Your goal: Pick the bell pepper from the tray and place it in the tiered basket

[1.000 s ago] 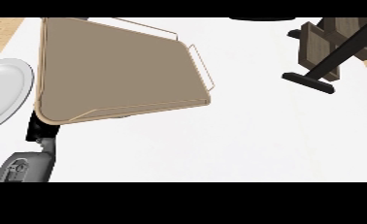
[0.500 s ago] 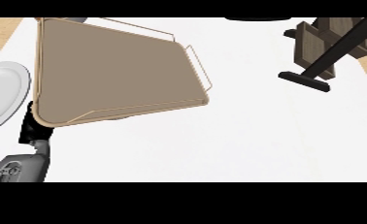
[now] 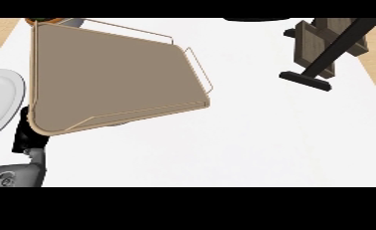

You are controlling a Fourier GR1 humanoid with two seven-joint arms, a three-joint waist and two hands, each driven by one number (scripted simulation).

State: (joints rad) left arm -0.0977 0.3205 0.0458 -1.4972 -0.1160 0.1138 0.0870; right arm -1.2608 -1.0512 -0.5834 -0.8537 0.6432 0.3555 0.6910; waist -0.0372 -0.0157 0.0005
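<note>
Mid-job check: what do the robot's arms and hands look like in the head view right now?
Only the left arm shows, lower left: a grey forearm with a darker round detail, ending in the black left hand, partly hidden by the tray. The right arm is out of view.

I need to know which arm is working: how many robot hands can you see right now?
1. The left hand is at the view's lower left, by the tray's near corner, which may hide part of it. The right hand is not in view.
</note>
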